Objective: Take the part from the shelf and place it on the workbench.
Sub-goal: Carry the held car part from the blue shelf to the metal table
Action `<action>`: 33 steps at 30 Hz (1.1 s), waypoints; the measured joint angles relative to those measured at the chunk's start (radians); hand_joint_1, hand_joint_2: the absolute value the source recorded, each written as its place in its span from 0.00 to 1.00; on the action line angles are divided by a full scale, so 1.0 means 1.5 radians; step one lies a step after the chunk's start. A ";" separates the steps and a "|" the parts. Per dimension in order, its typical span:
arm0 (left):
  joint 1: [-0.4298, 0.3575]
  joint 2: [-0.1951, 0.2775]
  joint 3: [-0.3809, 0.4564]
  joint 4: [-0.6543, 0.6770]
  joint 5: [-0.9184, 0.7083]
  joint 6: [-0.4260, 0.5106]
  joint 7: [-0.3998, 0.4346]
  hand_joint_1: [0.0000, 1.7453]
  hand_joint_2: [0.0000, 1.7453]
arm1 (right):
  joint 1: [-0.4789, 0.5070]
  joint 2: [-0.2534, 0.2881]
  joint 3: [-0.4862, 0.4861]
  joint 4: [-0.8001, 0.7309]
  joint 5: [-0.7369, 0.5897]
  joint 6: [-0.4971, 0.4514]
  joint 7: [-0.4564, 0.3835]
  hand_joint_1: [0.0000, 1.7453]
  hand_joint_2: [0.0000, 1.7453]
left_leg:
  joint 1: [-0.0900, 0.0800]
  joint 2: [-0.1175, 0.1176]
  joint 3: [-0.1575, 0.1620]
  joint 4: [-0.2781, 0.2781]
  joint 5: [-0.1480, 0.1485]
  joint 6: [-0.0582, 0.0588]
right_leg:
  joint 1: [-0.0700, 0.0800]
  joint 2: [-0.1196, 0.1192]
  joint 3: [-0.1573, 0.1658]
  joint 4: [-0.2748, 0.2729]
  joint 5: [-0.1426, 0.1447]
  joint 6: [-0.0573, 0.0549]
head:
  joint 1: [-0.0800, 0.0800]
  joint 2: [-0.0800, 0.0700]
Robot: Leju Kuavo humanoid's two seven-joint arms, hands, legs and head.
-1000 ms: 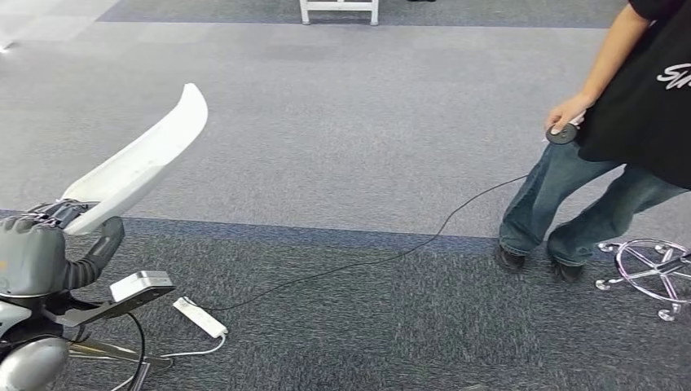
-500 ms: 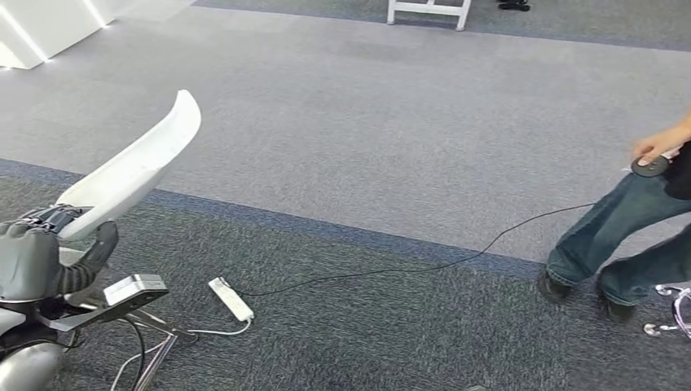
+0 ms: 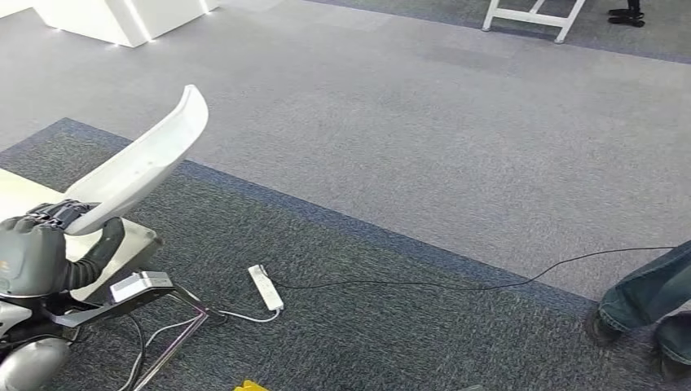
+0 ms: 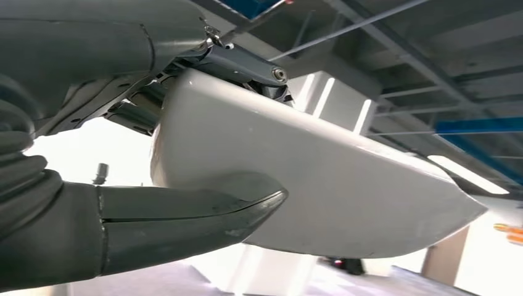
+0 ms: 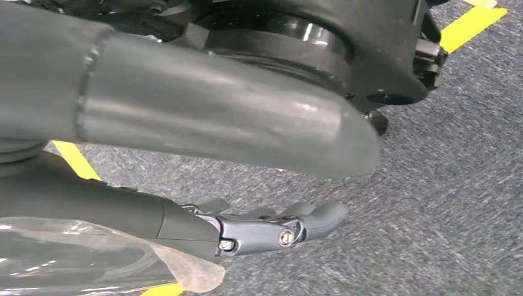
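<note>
The part [image 3: 138, 167] is a long, curved white shell. My left hand [image 3: 37, 257] grips its lower end at the left edge of the head view, and the shell slants up and away over the carpet. Seen from the left wrist, the thumb [image 4: 185, 216] presses on the shell's [image 4: 321, 179] pale side while darker fingers clasp its far edge. A pale flat surface [image 3: 16, 204] lies just behind that hand. My right hand [image 5: 247, 185] hangs over the carpet with its fingers [image 5: 277, 228] stretched out, holding nothing.
A white power strip [image 3: 266, 287] lies on the dark carpet, with a black cable [image 3: 456, 285] running right to a person's legs [image 3: 648, 305]. Metal stand legs [image 3: 163, 342] sit below my left hand. A white counter [image 3: 122, 16] and a white frame [image 3: 534, 16] stand far back.
The camera has turned left: the carpet, power strip and person slide right, the person nearly out of view. A pale surface and a white counter come in at the left. The part stays held.
</note>
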 joint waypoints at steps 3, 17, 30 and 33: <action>-0.004 0.000 0.000 0.000 0.002 0.000 0.000 1.00 1.00 | -0.001 0.000 -0.001 -0.001 0.001 0.001 -0.001 0.00 0.00 | -0.002 0.047 -0.024 0.054 -0.034 -0.009 | 0.000 -0.026 0.005 -0.006 0.002 -0.012 | -0.005 0.000; -0.004 -0.001 0.001 0.000 0.006 -0.001 0.001 1.00 1.00 | 0.000 0.001 -0.004 -0.002 0.009 0.004 0.002 0.00 0.00 | -0.011 0.113 0.010 -0.007 -0.005 0.017 | 0.012 -0.103 0.016 0.011 -0.033 0.004 | -0.005 0.000; -0.001 -0.005 0.001 0.000 0.011 0.001 -0.002 1.00 1.00 | 0.007 0.001 -0.012 -0.002 0.012 0.005 0.003 0.00 0.00 | 0.000 -0.002 0.003 0.000 -0.006 0.002 | 0.001 0.008 -0.002 0.003 -0.003 0.001 | 0.000 0.000; 0.001 -0.004 0.002 0.000 0.011 0.001 -0.002 1.00 1.00 | 0.007 0.001 -0.013 -0.003 0.015 0.006 0.003 0.00 0.00 | -0.001 0.030 -0.012 0.034 -0.027 -0.009 | -0.001 -0.018 0.005 -0.003 -0.001 -0.012 | -0.004 0.000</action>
